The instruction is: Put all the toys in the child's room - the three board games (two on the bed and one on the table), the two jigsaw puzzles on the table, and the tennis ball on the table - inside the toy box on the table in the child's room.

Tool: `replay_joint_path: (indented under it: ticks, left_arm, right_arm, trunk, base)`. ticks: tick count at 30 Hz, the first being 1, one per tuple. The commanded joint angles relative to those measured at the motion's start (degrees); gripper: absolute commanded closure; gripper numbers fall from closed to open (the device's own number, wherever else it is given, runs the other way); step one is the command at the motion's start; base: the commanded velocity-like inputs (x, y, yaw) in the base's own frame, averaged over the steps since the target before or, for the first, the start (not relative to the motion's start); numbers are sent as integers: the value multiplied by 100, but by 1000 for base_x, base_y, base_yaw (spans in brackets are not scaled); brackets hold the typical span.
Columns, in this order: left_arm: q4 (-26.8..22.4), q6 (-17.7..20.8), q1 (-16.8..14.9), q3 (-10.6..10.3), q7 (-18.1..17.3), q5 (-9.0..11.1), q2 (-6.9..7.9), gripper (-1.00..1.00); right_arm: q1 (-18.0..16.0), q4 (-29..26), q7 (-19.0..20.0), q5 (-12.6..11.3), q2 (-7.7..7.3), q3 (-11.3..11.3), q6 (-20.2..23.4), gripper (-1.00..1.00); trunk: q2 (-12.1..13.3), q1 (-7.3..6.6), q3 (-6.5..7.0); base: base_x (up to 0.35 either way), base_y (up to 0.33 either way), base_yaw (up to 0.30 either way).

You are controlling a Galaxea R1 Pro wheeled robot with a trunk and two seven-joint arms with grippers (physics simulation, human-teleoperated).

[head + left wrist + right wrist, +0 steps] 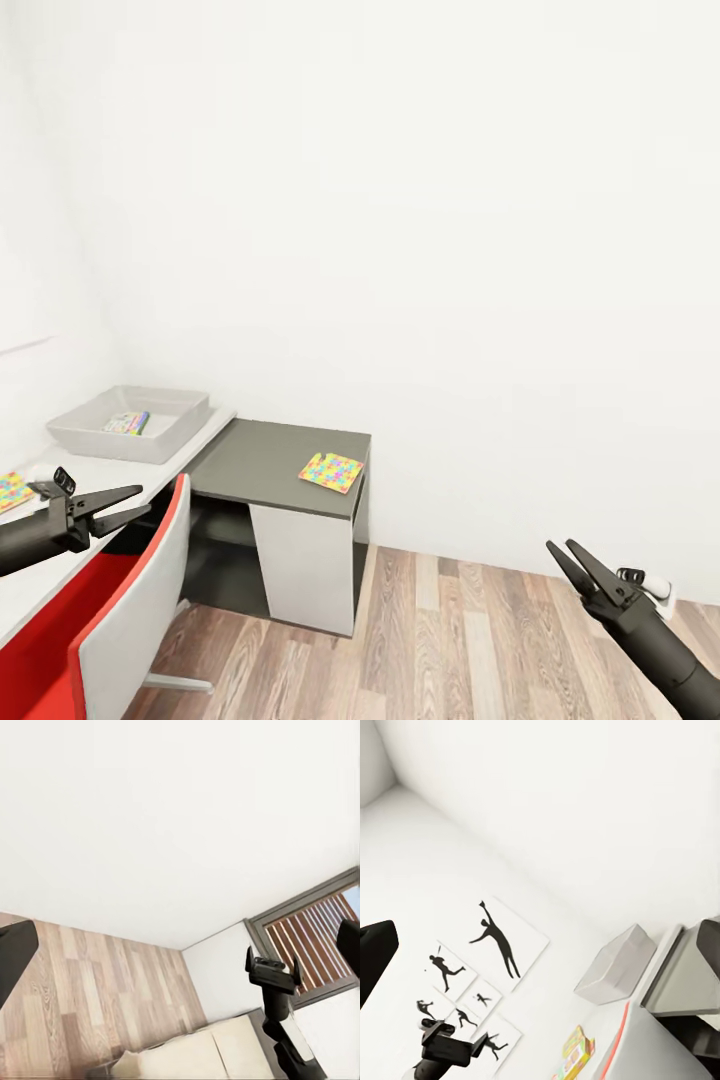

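The light grey toy box (130, 420) stands on the pale table (90, 470) by the wall, with one colourful board game (127, 423) lying inside. One jigsaw puzzle (331, 472) lies on the lower dark grey side section. Another puzzle (12, 490) peeks in at the table's left edge. My left gripper (143, 500) hovers open over the table's front edge, short of the toy box and holding nothing. My right gripper (559, 545) is open and empty, low over the wood floor at the right. The right wrist view shows the toy box (615, 964). The tennis ball is out of view.
A red chair with a grey-white back (130, 600) stands right under my left arm, against the table. A plain white panel stands under the dark section. Bare white walls rise behind; wood-plank floor (480, 640) stretches to the right. The cream bed (180, 1057) appears in the left wrist view.
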Motion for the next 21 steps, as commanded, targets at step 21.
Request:
replay_joint_path:
  ticks: [21]
  left_arm:
    - [5, 20, -4, 6, -30, -16, 0, -100]
  right_arm:
    - [2, -4, -3, -40, -4, -147, 48, -100]
  trunk:
    - [-7, 1, 139]
  base:
    - [-163, 73, -225]
